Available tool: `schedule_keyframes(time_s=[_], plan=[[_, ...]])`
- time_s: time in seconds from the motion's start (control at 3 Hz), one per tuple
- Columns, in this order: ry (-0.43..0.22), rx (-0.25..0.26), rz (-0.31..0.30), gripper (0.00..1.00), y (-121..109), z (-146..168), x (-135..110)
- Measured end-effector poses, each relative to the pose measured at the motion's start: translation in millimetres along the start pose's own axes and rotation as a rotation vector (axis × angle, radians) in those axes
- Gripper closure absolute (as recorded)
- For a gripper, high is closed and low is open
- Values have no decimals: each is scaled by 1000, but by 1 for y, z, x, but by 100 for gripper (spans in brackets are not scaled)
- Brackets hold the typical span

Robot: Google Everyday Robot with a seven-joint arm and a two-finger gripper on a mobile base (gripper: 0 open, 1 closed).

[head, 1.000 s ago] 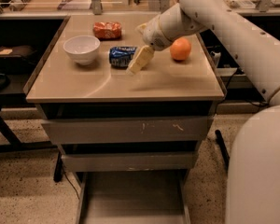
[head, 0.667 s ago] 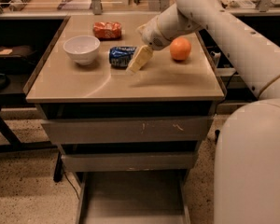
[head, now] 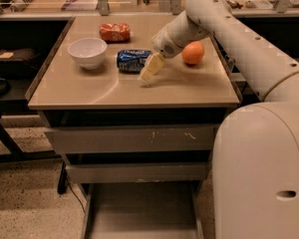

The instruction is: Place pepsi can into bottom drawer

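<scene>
The can (head: 133, 60) is lying sideways on the counter (head: 184, 91), long axis running left-right, just left of the pincer (head: 148, 72); whether that is clenching, I cannot tell.

We have one view only, set high on the near side of the desk (head: 114, 91) and tilted down, so its whole top shows. It sits close: the robot's body (head: 259, 173) fills the near right, and the bottom drawer (head: 139, 213) lies at the near edge. The gripper (head: 150, 69) hangs over the desk's middle, just right of the pepsi can (head: 132, 60).
</scene>
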State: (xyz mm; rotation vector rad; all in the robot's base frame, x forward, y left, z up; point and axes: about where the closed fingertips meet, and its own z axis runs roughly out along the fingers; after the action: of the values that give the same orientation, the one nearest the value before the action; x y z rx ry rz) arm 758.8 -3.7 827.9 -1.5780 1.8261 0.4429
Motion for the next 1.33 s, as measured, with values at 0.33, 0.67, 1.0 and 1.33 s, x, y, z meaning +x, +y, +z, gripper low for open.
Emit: schedule_keyframes(time_s=[0.33, 0.67, 1.0, 1.33], plan=[[2, -1, 2, 19, 0, 1, 1], [2, -1, 2, 42, 0, 1, 1], [2, -1, 2, 64, 0, 1, 1], [2, -1, 2, 89, 0, 1, 1]])
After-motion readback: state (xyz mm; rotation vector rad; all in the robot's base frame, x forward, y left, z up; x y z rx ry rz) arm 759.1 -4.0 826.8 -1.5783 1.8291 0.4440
